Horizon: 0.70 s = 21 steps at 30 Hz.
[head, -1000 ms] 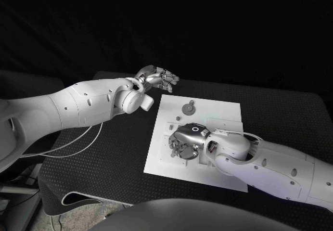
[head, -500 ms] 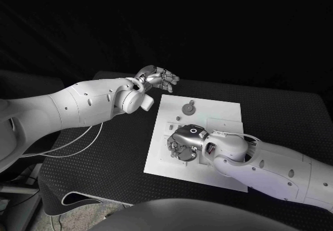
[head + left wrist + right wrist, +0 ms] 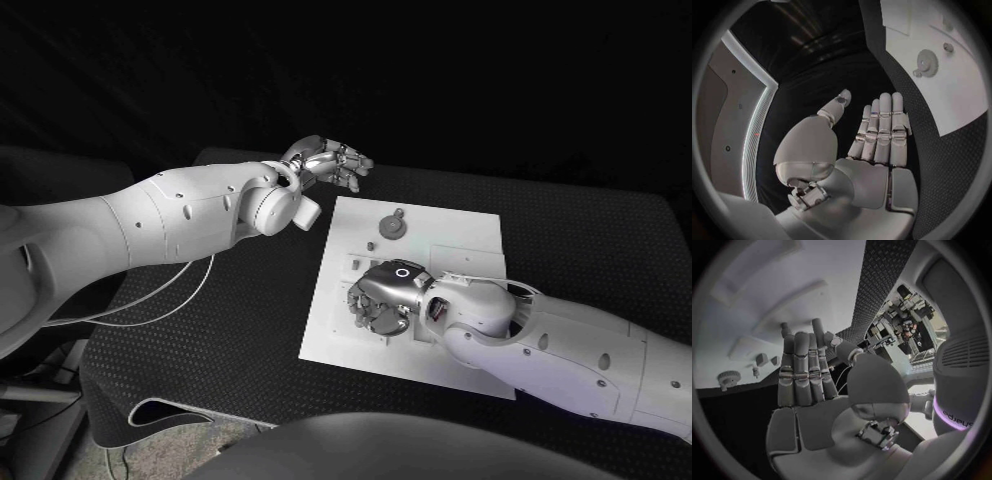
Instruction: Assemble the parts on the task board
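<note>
Hovering over the middle of the white task board (image 3: 476, 245), a little right of and below the frame's centre in the head view, the right hand (image 3: 384, 298) is reaching palm-down toward the small parts there. Its wrist view is showing the fingers (image 3: 801, 367) bent, thumb and index finger closed in a pinch, most likely on a small part, probably lining up to place or press it on the board, though what lies under the palm is hidden.

At the upper left of the board, the left hand (image 3: 332, 162) is waiting off the plate above the black table (image 3: 577, 240). It is holding nothing, its fingers (image 3: 882, 120) extended, likely parked clear so the other arm has room.

A round gear (image 3: 391, 225) is lying near the board's top edge with a smaller part (image 3: 371, 245) just below it; the left wrist view is showing the same gear (image 3: 927, 62) beside a small peg (image 3: 947, 47).

The brand name "Sharpa" is readable on the robot's body in the right wrist view, and there is a small ring mark on the back of the right hand.
</note>
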Tool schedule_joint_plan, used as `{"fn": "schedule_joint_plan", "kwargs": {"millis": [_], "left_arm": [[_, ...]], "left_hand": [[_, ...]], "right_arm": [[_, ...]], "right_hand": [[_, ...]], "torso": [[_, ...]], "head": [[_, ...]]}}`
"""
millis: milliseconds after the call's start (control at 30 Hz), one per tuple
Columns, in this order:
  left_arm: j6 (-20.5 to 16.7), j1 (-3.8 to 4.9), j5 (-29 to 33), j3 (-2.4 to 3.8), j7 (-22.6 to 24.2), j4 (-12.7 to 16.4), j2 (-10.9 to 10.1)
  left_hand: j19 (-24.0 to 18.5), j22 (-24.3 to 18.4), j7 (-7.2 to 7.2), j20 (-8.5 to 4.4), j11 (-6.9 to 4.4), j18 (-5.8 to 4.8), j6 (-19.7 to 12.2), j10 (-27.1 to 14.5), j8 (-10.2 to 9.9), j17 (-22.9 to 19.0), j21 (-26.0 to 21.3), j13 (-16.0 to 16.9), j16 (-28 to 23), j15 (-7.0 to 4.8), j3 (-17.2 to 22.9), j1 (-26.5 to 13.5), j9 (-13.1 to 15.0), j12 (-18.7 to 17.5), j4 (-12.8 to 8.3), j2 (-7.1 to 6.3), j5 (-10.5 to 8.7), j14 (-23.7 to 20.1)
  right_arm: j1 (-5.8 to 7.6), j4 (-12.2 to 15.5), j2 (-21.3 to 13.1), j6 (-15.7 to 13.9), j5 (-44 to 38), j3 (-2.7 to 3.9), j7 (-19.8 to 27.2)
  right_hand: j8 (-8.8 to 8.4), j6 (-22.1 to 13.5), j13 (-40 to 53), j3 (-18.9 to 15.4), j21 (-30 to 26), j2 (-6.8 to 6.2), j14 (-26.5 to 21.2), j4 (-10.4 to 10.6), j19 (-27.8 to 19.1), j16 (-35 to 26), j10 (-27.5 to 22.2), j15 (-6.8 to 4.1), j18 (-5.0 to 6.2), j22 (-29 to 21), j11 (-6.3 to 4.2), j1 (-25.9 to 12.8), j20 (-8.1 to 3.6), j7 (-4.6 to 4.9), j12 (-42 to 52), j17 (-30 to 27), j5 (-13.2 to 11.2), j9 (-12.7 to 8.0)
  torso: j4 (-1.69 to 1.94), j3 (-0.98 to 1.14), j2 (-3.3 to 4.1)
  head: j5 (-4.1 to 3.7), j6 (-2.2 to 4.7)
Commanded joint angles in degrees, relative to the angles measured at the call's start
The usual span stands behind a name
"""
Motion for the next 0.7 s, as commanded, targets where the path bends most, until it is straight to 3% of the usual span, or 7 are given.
{"fn": "schedule_joint_plan", "kwargs": {"millis": [33,267,567,633,700], "left_arm": [[0.7,0.08,-0.1,0.05,0.6,0.1,0.1],[0.7,0.08,-0.1,0.05,0.6,0.0,0.2],[0.7,0.08,-0.1,0.05,0.6,0.0,0.1],[0.8,0.08,-0.1,0.05,0.6,0.0,0.1],[0.8,0.08,-0.1,0.05,0.6,0.0,0.1]], "left_hand": [[-0.4,-0.1,0.03,0.01,-0.06,0.82,-0.3,-0.4,0.4,0.1,0.1,-0.1,-0.4,0.34,-0.3,-0.5,-0.1,-0.1,0.0,0.15,-0.29,0.1],[-0.4,-0.1,0.03,0.02,-0.06,0.82,-0.4,-0.4,0.4,0.1,0.1,-0.1,-0.4,0.34,-0.3,-0.5,-0.1,-0.1,0.0,0.14,-0.29,0.1],[-0.4,-0.1,0.03,0.02,-0.06,0.82,-0.4,-0.4,0.4,0.1,0.1,-0.1,-0.4,0.35,-0.3,-0.5,-0.1,-0.1,0.0,0.14,-0.29,0.1],[-0.4,-0.1,0.03,0.02,-0.06,0.82,-0.4,-0.4,0.4,0.1,0.1,-0.1,-0.4,0.35,-0.3,-0.5,-0.1,-0.1,0.0,0.14,-0.29,0.1],[-0.4,-0.1,0.03,0.02,-0.06,0.82,-0.4,-0.4,0.4,0.1,0.1,-0.1,-0.4,0.35,-0.3,-0.5,-0.1,-0.1,0.0,0.14,-0.29,0.1]], "right_arm": [[-0.49,-0.6,0.3,3.0,-1.6,-0.53,-0.4],[-0.91,-1.1,0.7,1.7,-4.9,-0.94,-1.3],[-0.95,-1.0,0.6,2.6,-3.8,-1.21,-0.9],[-0.95,-1.0,0.5,2.3,-3.6,-1.23,-0.8],[-0.95,-1.1,0.4,1.9,-2.9,-1.23,-0.8]], "right_hand": [[0.23,0.3,0.1,0.2,0.3,0.47,-0.1,0.1,0.1,0.4,0.2,-0.32,0.76,1.3,0.02,-0.1,0.05,-0.07,0.0,0.0,0.1,0.1],[0.16,0.2,0.1,0.2,0.2,0.33,-0.3,0.0,0.0,0.3,0.1,-0.27,0.76,1.3,0.07,-0.1,0.08,-0.04,-0.1,0.0,0.1,0.1],[0.12,0.2,0.2,0.1,0.2,-0.19,-0.4,0.1,-0.2,0.3,0.0,-0.22,0.76,1.4,0.1,-0.1,0.12,-0.02,-0.2,0.0,0.1,0.1],[-0.12,-0.1,0.2,0.0,0.2,-0.85,-0.6,0.0,-0.4,0.2,-0.4,-0.09,0.76,1.4,0.27,0.0,0.18,0.12,-0.5,-0.1,0.1,0.1],[-0.96,-1.5,0.0,-0.1,0.2,-2.42,-1.0,0.1,-0.7,0.2,-2.0,0.42,0.74,1.4,0.88,0.2,0.31,0.7,-1.5,-0.1,0.1,-0.1]], "torso": [[-0.01,-0.01,0.0],[0.01,0.02,-0.02],[-0.03,-0.04,-0.01],[-0.03,-0.04,0.0],[-0.03,-0.02,-0.01]], "head": [[0.0,0.0],[-0.09,0.0],[-0.09,0.0],[-0.06,0.0],[-0.05,0.0]]}}
